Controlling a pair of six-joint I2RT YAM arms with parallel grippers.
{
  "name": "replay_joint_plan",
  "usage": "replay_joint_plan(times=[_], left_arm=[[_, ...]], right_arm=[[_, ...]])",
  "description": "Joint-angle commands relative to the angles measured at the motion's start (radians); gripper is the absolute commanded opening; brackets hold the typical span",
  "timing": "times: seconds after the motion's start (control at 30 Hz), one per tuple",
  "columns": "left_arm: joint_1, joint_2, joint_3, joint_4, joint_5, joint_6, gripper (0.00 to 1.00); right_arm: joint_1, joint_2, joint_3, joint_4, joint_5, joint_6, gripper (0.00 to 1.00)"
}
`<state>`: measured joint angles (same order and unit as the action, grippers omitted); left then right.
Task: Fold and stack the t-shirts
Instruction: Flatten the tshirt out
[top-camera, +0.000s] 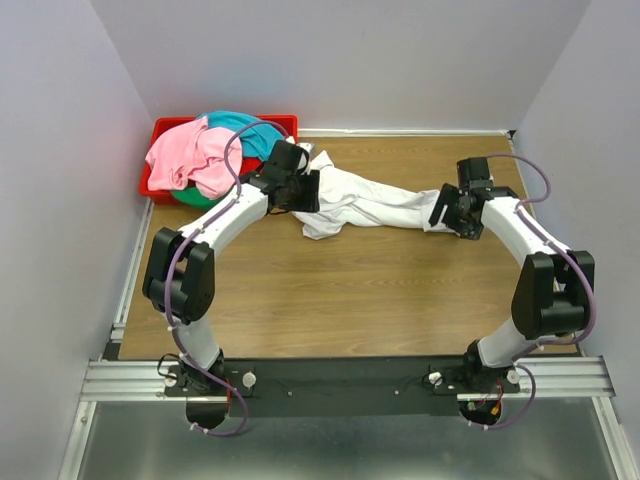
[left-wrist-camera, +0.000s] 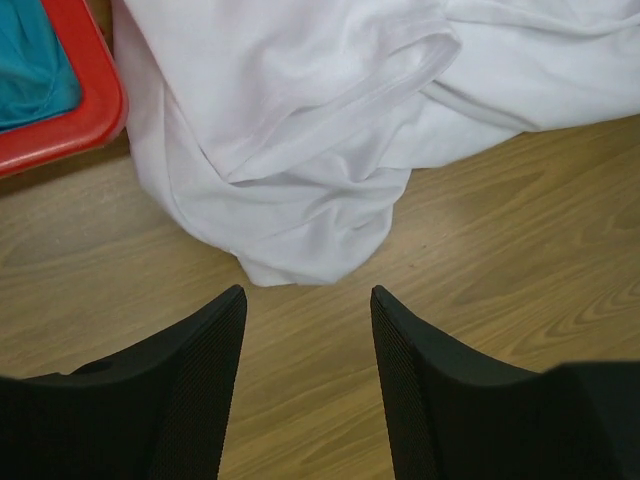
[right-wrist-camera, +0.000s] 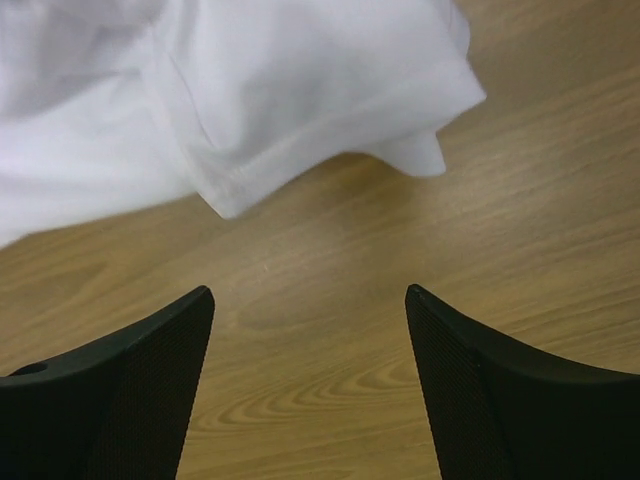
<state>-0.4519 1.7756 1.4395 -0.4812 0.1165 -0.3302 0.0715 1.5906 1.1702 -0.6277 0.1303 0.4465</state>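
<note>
Shirt (top-camera: 365, 205) is white, bunched and twisted lengthwise on table (top-camera: 300, 300); my left gripper (left-wrist-camera: 308, 292) and right gripper (right-wrist-camera: 309, 290), one near each end, left part open, right spread wide, w/ nothing held in either.

Near half wide free, back left jammed.
White t-shirt (top-camera: 365, 205) sprawls across the table (top-camera: 350, 310) from 11 to 2 o'clock, strung between both arms; red bin (top-camera: 158, 130), heaped with shirts (top-camera: 200, 155), plugs the 10 o'clock corner. Bare wood runs 3 through 6 to 9, free passage, and under left gripper (left-wrist-camera: 308, 300) and right gripper (right-wrist-camera: 310, 300) too.
</note>
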Motion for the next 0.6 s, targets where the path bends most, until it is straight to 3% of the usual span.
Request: replay_joint_plan(times=[0.0,0.3,0.57], left_arm=[[0.001,-0.018,-0.044,0.102,-0.012,-0.023,0.60],[0.002,0.108,0.082,0.159,-0.083,-0.043,0.54],[0.024,0.196,0.094,0.168,-0.103,-0.044,0.51]], right_arm=[[-0.006,-0.015,-0.069,0.040,-0.069,0.027,0.83],[-0.006,0.020,-0.018,0.059,-0.119,0.032,0.80],[-0.006,0.008,-0.047,0.072,-0.124,0.046,0.80]])
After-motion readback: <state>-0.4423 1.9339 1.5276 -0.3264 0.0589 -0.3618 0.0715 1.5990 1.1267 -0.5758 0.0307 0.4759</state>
